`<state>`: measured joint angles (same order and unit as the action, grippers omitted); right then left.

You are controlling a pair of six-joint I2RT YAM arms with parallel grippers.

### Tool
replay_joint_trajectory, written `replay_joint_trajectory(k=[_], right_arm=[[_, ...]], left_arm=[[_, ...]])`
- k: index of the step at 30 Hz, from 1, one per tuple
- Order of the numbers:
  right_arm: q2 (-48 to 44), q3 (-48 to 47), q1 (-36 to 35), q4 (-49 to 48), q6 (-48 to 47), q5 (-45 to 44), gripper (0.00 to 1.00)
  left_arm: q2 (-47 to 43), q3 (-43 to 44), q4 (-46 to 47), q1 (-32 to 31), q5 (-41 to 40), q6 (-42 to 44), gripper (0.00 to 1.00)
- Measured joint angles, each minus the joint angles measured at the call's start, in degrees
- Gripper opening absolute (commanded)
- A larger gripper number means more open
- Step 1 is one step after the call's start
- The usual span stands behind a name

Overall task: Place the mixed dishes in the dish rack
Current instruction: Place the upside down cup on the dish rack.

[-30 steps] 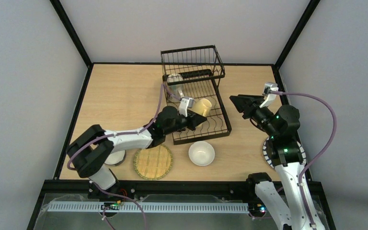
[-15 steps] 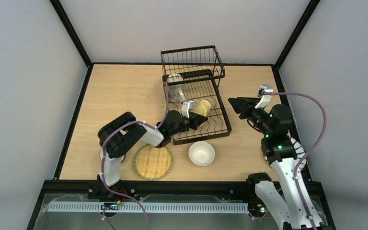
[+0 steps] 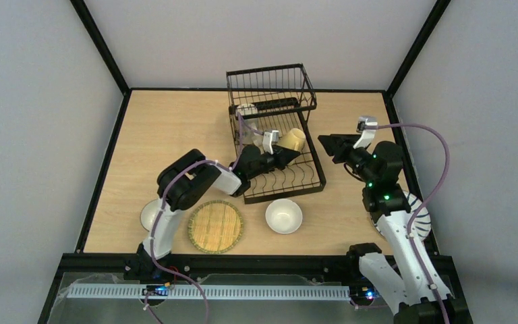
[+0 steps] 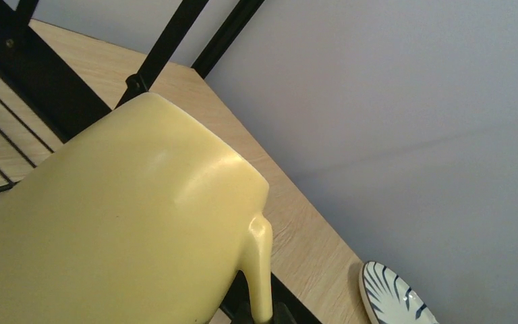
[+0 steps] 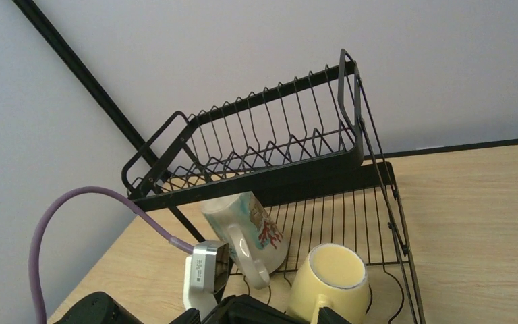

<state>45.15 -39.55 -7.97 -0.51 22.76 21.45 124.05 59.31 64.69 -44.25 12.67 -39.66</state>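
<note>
Pale yellow mug is tilted on its side over the lower tray of the dish rack, at the right part, pinched by the left gripper. Right gripper, just right of the rack, has its fingers spread and holds nothing.

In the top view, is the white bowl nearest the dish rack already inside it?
No, that bowl sits on the table just outside the dish rack's near edge, beside the bamboo plate.
</note>
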Motion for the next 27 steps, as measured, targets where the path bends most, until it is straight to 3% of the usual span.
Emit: replay_joint_trajectory(k=[16, 19, 27], right_arm=[[6.9, 2.3, -0.2, -5.0, -2.0, -1.9, 0.97], [9.8, 2.4, -0.7, -5.4, -1.5, -4.3, 0.85], [24.0, 1.3, -2.5, -8.4, 1.1, -10.2, 0.29]], left_arm=[[8.1, 5.4, 8.2, 1.5, -0.8, -4.5, 0.02], [8.1, 5.4, 8.5, 1.6, -1.1, -5.6, 0.02], [8.1, 5.1, 9.0, 1.7, -1.6, -8.3, 0.02]])
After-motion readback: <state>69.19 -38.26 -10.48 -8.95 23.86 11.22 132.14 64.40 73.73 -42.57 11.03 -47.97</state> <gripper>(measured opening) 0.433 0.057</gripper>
